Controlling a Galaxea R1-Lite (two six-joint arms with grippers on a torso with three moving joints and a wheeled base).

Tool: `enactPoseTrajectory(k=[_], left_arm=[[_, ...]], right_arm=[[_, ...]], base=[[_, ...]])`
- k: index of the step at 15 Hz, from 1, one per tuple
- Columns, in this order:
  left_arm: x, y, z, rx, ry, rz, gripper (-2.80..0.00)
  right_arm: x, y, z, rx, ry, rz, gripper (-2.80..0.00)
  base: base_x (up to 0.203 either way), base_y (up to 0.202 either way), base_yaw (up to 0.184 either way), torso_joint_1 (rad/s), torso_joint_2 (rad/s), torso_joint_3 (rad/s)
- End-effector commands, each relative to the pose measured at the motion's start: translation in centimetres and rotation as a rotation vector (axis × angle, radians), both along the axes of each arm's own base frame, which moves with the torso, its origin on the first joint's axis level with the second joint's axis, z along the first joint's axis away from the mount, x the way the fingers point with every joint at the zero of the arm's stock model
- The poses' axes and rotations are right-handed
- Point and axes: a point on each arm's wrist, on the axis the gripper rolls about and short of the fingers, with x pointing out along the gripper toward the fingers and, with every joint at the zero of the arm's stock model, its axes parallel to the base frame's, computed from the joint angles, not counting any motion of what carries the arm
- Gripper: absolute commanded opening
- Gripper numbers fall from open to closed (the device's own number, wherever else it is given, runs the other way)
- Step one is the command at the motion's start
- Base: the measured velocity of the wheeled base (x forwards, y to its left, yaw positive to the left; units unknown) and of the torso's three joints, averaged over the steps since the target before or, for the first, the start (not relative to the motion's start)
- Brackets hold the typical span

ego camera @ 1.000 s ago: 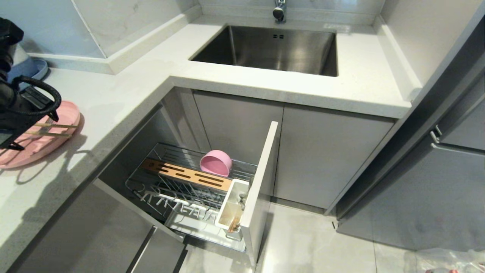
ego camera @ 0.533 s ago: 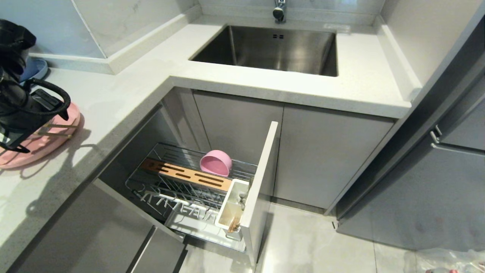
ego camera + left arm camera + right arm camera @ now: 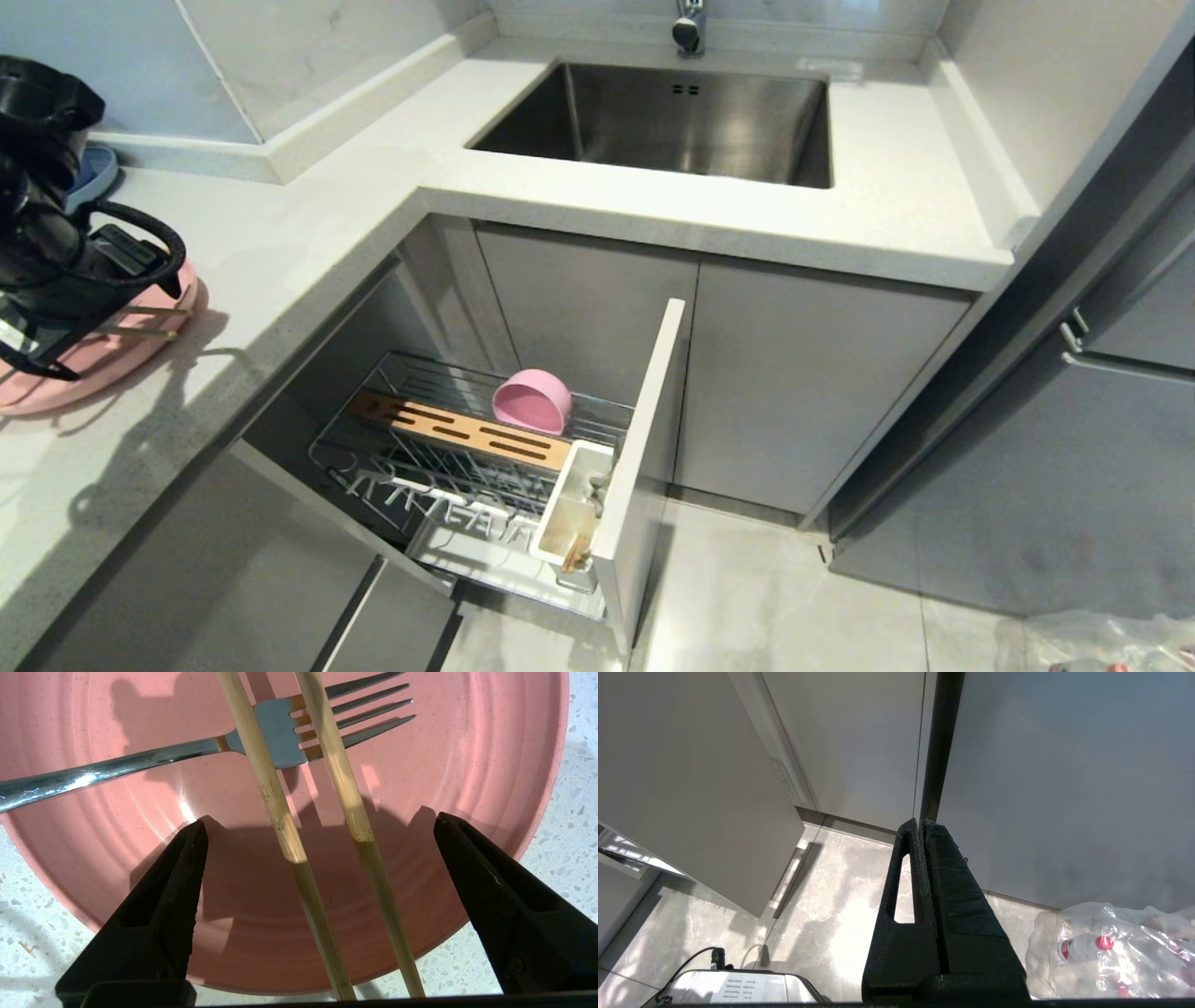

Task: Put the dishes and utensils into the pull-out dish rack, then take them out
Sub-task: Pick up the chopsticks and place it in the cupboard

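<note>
Head view: the round matte pink bowl (image 3: 532, 400) sat in the chrome wire pull-out rack (image 3: 467, 448); the shallow pink oval plate (image 3: 56, 378) lay on the white tabletop (image 3: 308, 224).

Left wrist view: the left tool (image 3: 320, 833) hung wide apart over 2 wooden chopsticks (image 3: 280, 812) and 1 grey metal fork (image 3: 140, 760) lying on the plate.

Right wrist view: the right tool (image 3: 923, 826) was parked together, near the floor.

By my reading, loading was partly finished.

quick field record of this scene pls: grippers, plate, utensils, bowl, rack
left gripper: open, over the plate, fingers either side of the chopsticks, not touching them
right gripper: shut, parked low, pointing about level
plate: pink, on the counter at the robot's left
chopsticks: on the plate, lying across the fork
fork: on the plate, under the chopsticks
bowl: pink, tilted on its side in the rack
rack: pulled out below the counter
</note>
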Motion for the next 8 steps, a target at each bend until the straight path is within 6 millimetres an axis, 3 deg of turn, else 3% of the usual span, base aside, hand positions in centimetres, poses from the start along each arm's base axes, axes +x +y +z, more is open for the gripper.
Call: enactPoseTrajectory(k=[1,2,8], left_arm=[[0.05,0.05,-0.09,-0.002,0.004,0.006,0.00],[0.05,0.05,-0.17,-0.003,0.008,0.006,-2.80],[-0.22,0.19,0.11,-0.002,-0.004,0.013,-2.80]], right_arm=[[0.00,0.00,0.00,-0.001,0.000,0.000,-2.80],[0.00,0.00,0.00,-0.001,0.000,0.000,-2.80],[0.00,0.00,0.00,-0.001,0.000,0.001,-2.80]], base=[[0.000,0.000,0.000,0.000,0.00,0.000],[0.000,0.000,0.000,0.000,0.00,0.000],[0.000,0.000,0.000,0.000,0.00,0.000]])
